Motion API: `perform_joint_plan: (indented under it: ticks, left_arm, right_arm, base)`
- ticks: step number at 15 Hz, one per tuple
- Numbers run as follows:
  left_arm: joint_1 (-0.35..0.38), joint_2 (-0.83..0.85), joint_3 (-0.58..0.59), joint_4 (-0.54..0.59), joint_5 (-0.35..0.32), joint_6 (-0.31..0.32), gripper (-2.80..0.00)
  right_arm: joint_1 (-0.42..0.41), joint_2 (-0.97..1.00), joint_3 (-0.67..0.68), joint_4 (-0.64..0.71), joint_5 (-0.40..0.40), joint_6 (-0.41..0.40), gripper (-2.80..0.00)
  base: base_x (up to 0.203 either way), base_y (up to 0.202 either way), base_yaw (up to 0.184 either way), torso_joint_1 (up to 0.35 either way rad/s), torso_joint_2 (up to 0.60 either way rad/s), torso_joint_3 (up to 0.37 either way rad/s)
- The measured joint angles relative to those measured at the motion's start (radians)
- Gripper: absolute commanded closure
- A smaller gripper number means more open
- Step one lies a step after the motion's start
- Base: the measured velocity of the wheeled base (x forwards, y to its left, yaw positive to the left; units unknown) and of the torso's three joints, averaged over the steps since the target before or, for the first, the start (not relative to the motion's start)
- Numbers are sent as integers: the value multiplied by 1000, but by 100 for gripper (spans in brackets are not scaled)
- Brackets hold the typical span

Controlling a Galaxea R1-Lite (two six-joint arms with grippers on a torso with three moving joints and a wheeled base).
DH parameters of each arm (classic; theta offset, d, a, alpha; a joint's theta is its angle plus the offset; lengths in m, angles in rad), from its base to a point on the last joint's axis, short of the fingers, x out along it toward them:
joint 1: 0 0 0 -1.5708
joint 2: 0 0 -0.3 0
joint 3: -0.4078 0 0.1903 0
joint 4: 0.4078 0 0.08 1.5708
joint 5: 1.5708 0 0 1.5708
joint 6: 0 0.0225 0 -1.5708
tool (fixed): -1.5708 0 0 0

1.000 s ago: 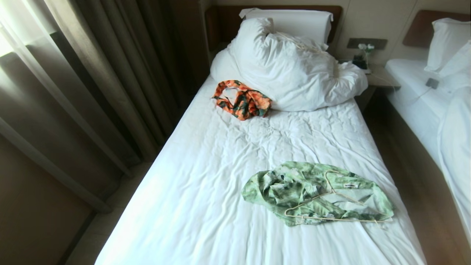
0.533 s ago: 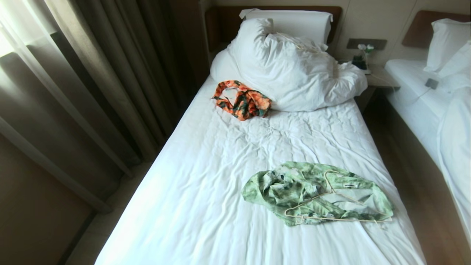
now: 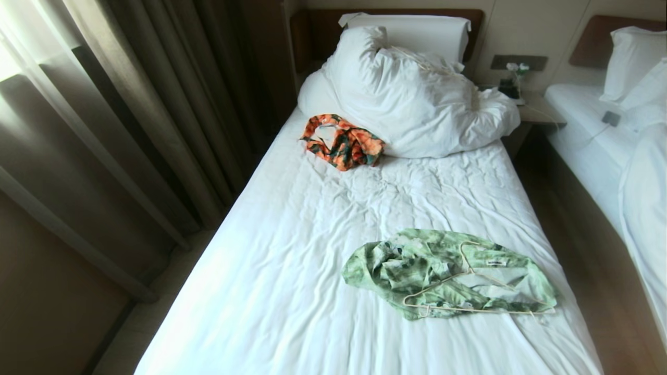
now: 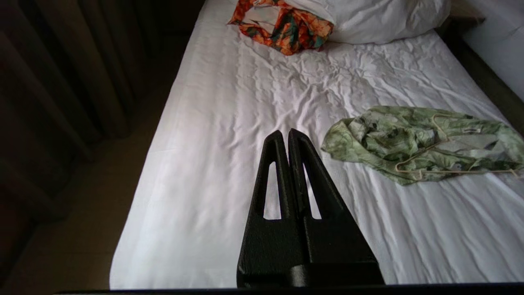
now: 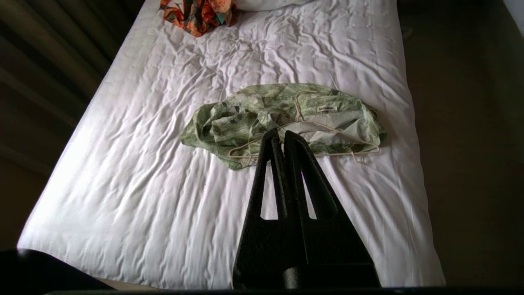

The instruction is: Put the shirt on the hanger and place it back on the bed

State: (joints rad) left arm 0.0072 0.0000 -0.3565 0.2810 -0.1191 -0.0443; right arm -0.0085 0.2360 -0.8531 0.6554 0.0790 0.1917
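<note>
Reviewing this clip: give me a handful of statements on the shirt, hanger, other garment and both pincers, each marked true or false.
1. The hanger lies on top of the crumpled shirt. True.
2. The shirt hangs properly on the hanger. False: it is bunched beneath it on the bed.
3. The orange garment lies beside the duvet. True.
4. The left pincer grips the shirt. False: it is shut on nothing, above bare sheet.
5. The right pincer is open wide. False: its jaws are shut and empty, above the bed.
</note>
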Motion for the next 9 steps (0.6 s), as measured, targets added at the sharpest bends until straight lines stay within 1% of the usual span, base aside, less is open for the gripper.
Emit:
perform_joint_plan:
  ticks: [1,4,5,7,9]
  left_arm:
    - [0,0,36,-21,6,26,0]
    - [0,-1,151,-105,19,64,0]
    - [0,-1,176,-127,34,94,0]
    - [0,-1,214,-142,71,147,0]
    - [0,-1,272,-192,84,193,0]
  right_arm:
    - [0,-41,76,-49,3,-14,0]
    - [3,-151,326,-246,0,-39,0]
    - [3,-178,399,-315,-13,-41,0]
    - [4,-212,517,-444,-39,-45,0]
    - [4,-228,619,-549,-46,-55,0]
  base:
    - [0,0,0,0,0,0]
    - [0,0,0,0,0,0]
    - [0,0,0,0,0,0]
    - [0,0,0,0,0,0]
    - [0,0,0,0,0,0]
